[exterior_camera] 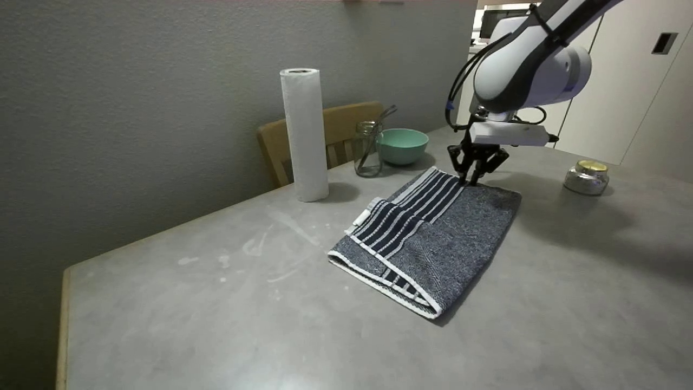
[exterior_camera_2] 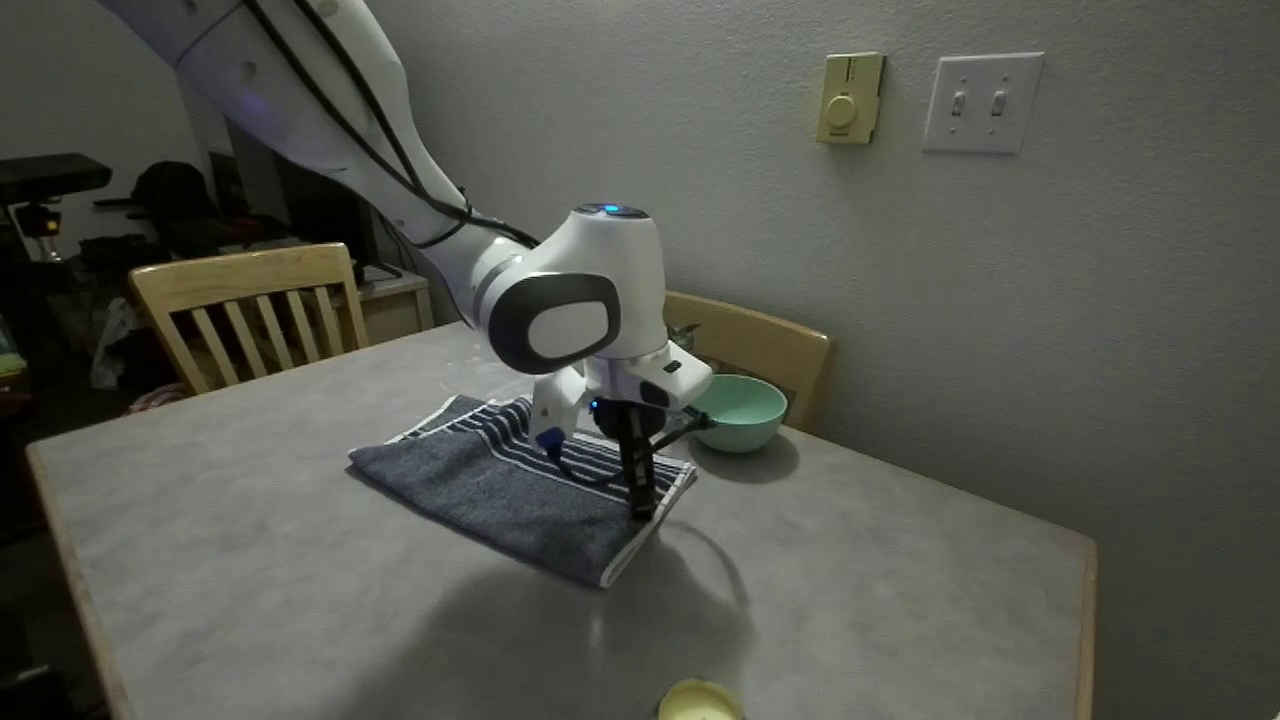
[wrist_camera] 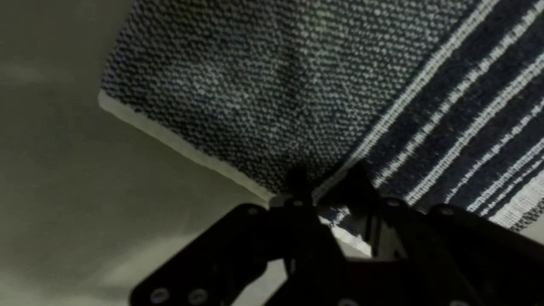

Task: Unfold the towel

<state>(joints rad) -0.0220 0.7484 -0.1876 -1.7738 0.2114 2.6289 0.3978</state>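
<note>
The pincer point(exterior_camera: 468, 181), slightly spread, stands at the white-bordered edge of the folded terry towel point(exterior_camera: 464, 234) on the counter point(exterior_camera: 216, 330), presumably to work its upper layer loose.

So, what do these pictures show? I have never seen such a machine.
The white jointed machine is a robot arm steered by a person, ending in a black two-fingered gripper. Two pictures come from cameras outside it, the close-up from its wrist. On the grey table lies a folded, striped blue-grey terry towel; nearby stand a white paper roll, a clear glass jar, a round green bowl and a round silver container. The gripper is slightly open at the towel's edge; I see nothing firmly held.
</note>
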